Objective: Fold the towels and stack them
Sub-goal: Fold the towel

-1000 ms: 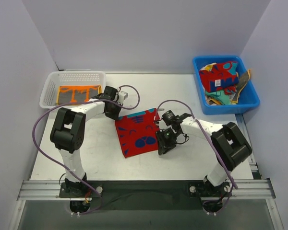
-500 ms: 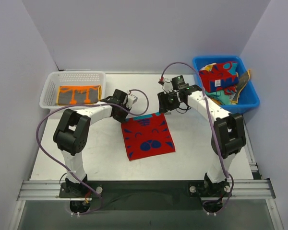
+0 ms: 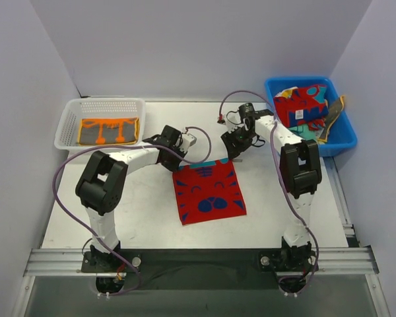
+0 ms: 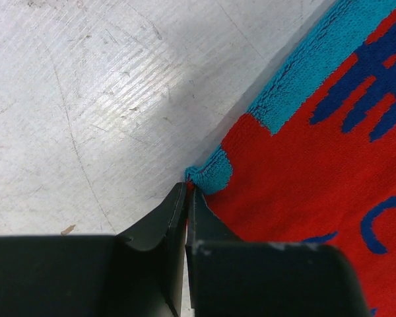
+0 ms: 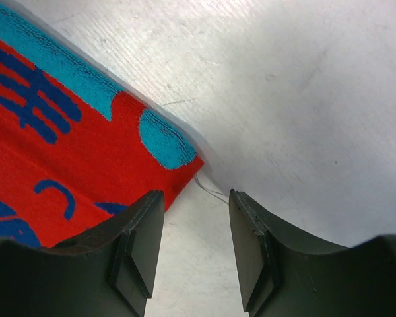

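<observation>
A red towel [image 3: 209,193] with blue shapes and a teal end strip lies spread flat at the middle of the table. My left gripper [image 3: 179,160] is at its far left corner. In the left wrist view the gripper [image 4: 187,188] is shut, with the bunched teal corner [image 4: 209,175] pinched at the tips. My right gripper [image 3: 233,152] hovers at the far right corner. In the right wrist view it [image 5: 197,195] is open, and the towel's corner [image 5: 178,155] lies flat just beyond the left finger [image 5: 142,228]. An orange and grey towel [image 3: 107,130] lies folded in the basket.
The white mesh basket [image 3: 69,119] stands at the far left. The blue bin [image 3: 340,141] at the far right holds a red towel [image 3: 303,104] on top of other crumpled ones. A loose thread [image 5: 211,188] trails from the towel's corner.
The right gripper moved from the towel's near right part to its far right corner. The left gripper shifted right with its corner. The towel now lies spread flat.
</observation>
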Available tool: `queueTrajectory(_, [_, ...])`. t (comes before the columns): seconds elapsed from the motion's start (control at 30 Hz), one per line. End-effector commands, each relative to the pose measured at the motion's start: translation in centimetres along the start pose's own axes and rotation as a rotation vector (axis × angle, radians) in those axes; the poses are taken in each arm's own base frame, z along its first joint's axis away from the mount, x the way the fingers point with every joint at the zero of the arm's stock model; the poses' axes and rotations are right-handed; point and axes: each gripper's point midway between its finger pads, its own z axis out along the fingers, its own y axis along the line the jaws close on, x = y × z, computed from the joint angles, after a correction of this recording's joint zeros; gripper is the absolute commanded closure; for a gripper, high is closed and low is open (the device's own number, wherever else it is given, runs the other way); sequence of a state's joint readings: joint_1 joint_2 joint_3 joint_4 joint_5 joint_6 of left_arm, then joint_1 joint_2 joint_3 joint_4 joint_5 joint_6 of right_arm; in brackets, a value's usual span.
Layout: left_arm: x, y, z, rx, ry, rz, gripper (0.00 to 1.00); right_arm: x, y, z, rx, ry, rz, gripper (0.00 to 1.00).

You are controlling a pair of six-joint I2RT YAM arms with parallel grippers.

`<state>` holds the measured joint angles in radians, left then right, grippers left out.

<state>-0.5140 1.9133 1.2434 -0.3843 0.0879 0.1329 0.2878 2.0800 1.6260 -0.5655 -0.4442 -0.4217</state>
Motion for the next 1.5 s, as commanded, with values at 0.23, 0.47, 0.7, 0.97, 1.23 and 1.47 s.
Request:
queueTrajectory(0.23, [0.8, -0.6, 0.5, 0.035, 0.035, 0.028, 1.0, -0.1, 1.3, 1.0, -0.153, 0.077, -0.154, 0.58])
queueTrajectory(0.47, [0.6, -0.4, 0.5, 0.027, 0.036, 0.036, 1.0, 1.4, 1.3, 2.3, -0.163, 0.16, -0.174, 0.6])
queueTrajectory(0.7, [0.8, -0.2, 0.5, 0.018, 0.047, 0.04, 1.0, 1.8, 1.2, 3.8, -0.143, 0.219, -0.201, 0.66])
queueTrajectory(0.97, [0.9, -0.1, 0.5, 0.011, 0.051, 0.043, 1.0, 2.9, 1.5, 4.9, -0.128, 0.286, -0.227, 0.72])
queueTrajectory(1.23, [1.4, 1.2, 0.2, -0.044, 0.067, 0.043, 1.0, 4.2, 0.2, 4.9, -0.096, 0.333, -0.213, 1.0])
queueTrajectory(1.47, [0.0, 3.3, -0.3, -0.071, 0.028, -0.014, 1.0, 2.7, -0.3, 3.1, -0.08, 0.267, -0.188, 1.0])
